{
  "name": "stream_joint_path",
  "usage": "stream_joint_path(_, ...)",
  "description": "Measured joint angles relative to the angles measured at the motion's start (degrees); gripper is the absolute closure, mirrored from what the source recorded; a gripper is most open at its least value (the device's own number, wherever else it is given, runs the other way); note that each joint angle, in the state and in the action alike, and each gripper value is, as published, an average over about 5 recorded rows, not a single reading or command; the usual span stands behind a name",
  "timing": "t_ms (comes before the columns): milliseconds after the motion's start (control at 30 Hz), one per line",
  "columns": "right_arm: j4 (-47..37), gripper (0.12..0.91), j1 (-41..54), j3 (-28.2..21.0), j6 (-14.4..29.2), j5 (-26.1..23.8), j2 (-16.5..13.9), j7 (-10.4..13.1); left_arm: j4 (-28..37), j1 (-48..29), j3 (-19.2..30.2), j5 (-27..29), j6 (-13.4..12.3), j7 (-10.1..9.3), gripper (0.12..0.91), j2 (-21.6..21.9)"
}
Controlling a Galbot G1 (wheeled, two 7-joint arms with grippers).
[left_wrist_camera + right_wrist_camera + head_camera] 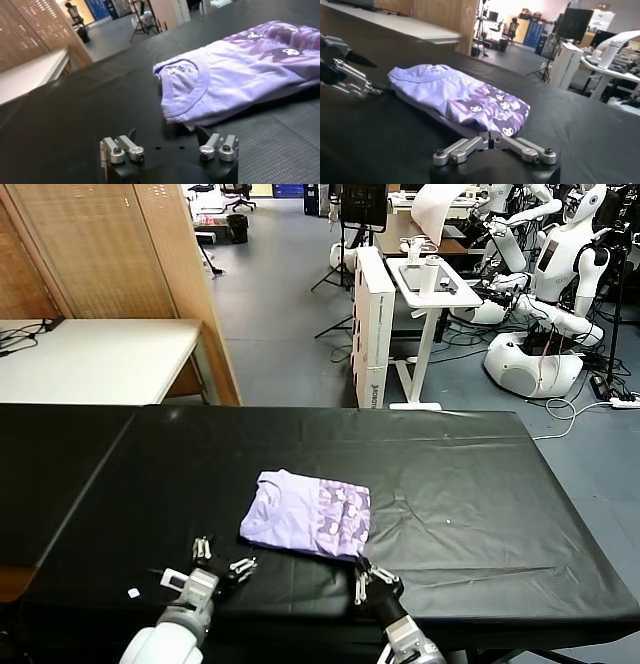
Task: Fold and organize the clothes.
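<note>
The lavender T-shirt (300, 514) lies folded in a compact rectangle on the black table (480, 494), its purple-and-white print on the right half. My right gripper (360, 566) sits at the shirt's near right corner. In the right wrist view this gripper (491, 140) is shut, its tips meeting on the hem under the printed part of the shirt (450, 95). My left gripper (222, 554) stands open on the table, a short way off the shirt's near left corner. In the left wrist view the left gripper (167, 137) has nothing between its fingers, and the collar end of the shirt (235, 75) lies just ahead.
A small white scrap (133, 592) lies on the table near its front left edge. Behind the table stand a white desk (90, 359), a wooden screen (160, 274), a white box (372, 324) and a small stand (430, 284). The table's front edge runs just under both grippers.
</note>
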Motion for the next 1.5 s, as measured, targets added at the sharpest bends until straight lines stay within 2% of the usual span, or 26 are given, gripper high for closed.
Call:
stream_joint_path(300,0.09,0.884,-0.48,1.26,-2.10,0.81,0.24,1.82,-1.34,0.85,-0.01,0.08,0.42,0.10,0.123,0.29)
stream_joint_path(600,-0.51,0.884,0.16,2.23,-2.89,3.64,0.32,2.16,-4.51,2.60,-0.66,-0.30,0.48,-0.34,0.123,-0.15)
stream_joint_path(700,-0.21,0.884,0.15,2.66,-3.08,5.14,0.30,1.74,-5.81,3.26,-1.07,-0.12,-0.38,-0.54,0.123,-0.76)
stream_joint_path(833,1.40,0.884,-0.84,3.79,-1.85,6.85,0.11,-0.14,-7.38,4.16,-1.95,-0.24,-2.85,-0.76,0.123,-1.88)
stream_joint_path(933,3.34,0.818,-1.97,5.02,0.12,8.48,-0.14,-1.18,-8.20,4.67,-2.77,-2.00,-6.06,-1.03,0.123,-2.73)
stream_joint_path(1000,4.99,0.723,-2.87,6.09,1.31,10.09,-0.31,-1.62,-8.61,5.10,-3.38,-3.18,-8.93,-1.14,0.123,-3.35)
stream_joint_path(1067,6.81,0.610,-3.75,7.31,2.10,11.92,-0.42,-1.79,-8.92,5.76,-3.93,-3.37,-12.27,-1.07,0.123,-4.02)
stream_joint_path(1300,13.16,0.201,-7.11,11.47,2.16,17.34,0.26,-0.49,-8.76,9.35,-5.28,-2.28,-26.46,-0.55,0.123,-6.89)
stream_joint_path(1367,14.66,0.142,-8.23,12.46,2.24,18.27,0.71,0.08,-8.77,10.73,-5.63,-2.63,-29.95,0.45,0.123,-7.73)
stream_joint_path(1500,16.43,0.120,-10.39,14.52,3.90,19.38,1.84,0.64,-9.11,14.03,-6.74,-3.20,-36.91,4.31,0.123,-9.58)
